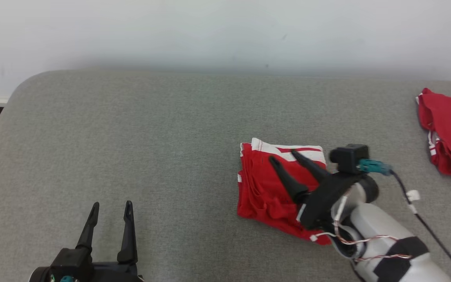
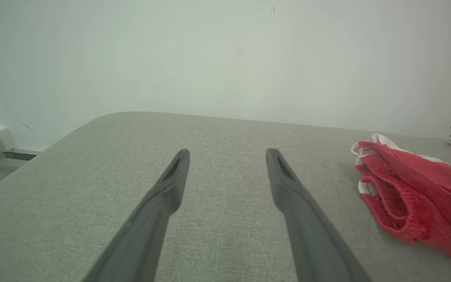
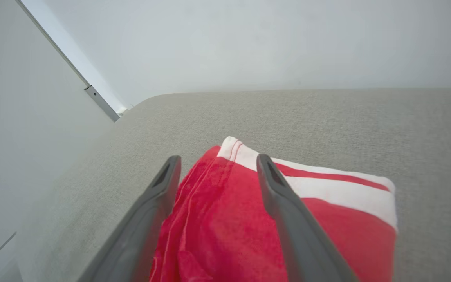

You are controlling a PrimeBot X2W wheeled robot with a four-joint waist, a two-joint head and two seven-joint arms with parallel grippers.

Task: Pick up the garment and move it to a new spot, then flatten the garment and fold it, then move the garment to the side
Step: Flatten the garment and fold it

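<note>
From the head camera, we see the garment [image 1: 260, 188] lying as a compact red bundle with a white band along its far edge, flat on the grey table [image 1: 131, 129]. Our right gripper [image 1: 283, 155] sits over the garment, its fingers spread wide and pointing toward the white band, with nothing clamped between them. We cannot tell whether the tips touch the cloth. Our left gripper [image 1: 112, 203] is well to the left of the garment and nearer to us, fingers apart and empty. Left of the garment and beyond it the table is bare. To the garment's right, well apart, a second red cloth [image 1: 450, 133] lies at the frame's edge.

In the left wrist view, our left gripper [image 2: 228, 152] is parted wide over plain grey table [image 2: 225, 129]. The garment [image 2: 413, 196] lies off to the right of it, its layered edges facing the camera.

In the right wrist view, our right gripper [image 3: 218, 158] straddles the garment [image 3: 217, 219], with red cloth showing between the spread fingers and the white band to the right of them. Beyond the garment, the table [image 3: 327, 117] runs to a rounded edge at the wall.
</note>
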